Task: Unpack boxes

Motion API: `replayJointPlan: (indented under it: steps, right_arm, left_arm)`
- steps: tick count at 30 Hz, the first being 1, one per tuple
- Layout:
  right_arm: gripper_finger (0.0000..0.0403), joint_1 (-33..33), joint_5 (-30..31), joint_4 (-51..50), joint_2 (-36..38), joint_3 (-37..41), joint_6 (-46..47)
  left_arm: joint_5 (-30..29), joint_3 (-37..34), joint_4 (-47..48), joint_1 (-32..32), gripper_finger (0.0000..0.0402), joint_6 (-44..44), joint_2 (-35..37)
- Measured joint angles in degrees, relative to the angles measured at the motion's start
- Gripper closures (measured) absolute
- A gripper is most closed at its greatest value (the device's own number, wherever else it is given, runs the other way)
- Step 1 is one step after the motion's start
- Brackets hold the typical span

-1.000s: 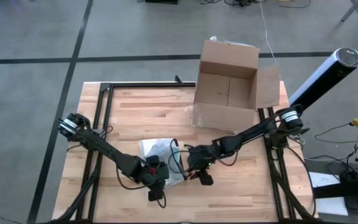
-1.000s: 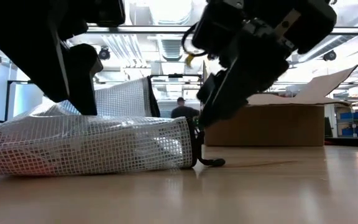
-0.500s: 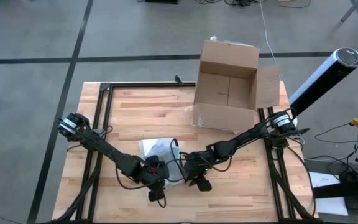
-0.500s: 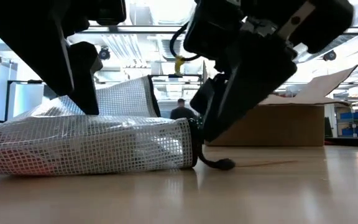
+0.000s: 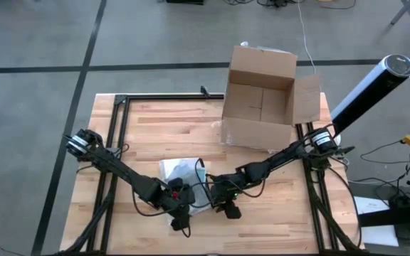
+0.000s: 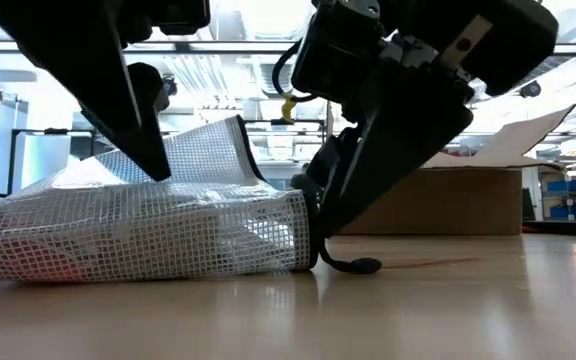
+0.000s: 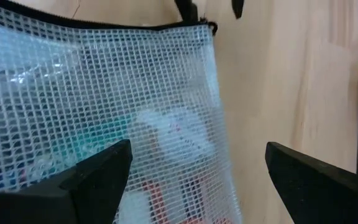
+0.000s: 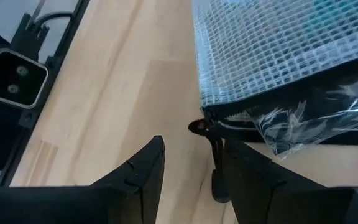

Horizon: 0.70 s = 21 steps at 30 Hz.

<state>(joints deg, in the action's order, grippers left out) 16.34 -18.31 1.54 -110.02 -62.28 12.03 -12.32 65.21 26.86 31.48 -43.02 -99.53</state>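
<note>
Reaching low over the mesh pouch [image 5: 182, 173], left gripper [image 7: 194, 180] gapes; right gripper [image 8: 188, 168] seemingly parted beside its zip pull [image 8: 218, 163]

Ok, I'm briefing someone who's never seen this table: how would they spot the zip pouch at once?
Start at the open cardboard box at the table's far edge, then look to the near edge, where both arms meet. The zip pouch lies flat there: translucent white mesh with a black zipper edge, unlike the plain brown box.

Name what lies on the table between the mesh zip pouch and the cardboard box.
In the high view, only bare wooden table separates the mesh zip pouch from the cardboard box; nothing rests on that stretch, though the right arm reaches over part of it.
</note>
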Motion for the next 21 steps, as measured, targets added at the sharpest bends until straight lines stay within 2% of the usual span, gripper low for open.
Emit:
replayJointPlan:
  steps: [9,21]
  right_arm:
    - [0.0276,-0.1,0.4,1.0,-0.2,-0.4,0.6]
    - [0.0323,-0.1,-3.6,-2.9,-6.9,-6.8,2.1]
  left_arm:
    - [-0.3,0.0,-1.9,0.0,0.0049,-0.2,0.0]
    - [-0.7,1.8,-2.3,0.0,0.0049,-0.1,0.1]
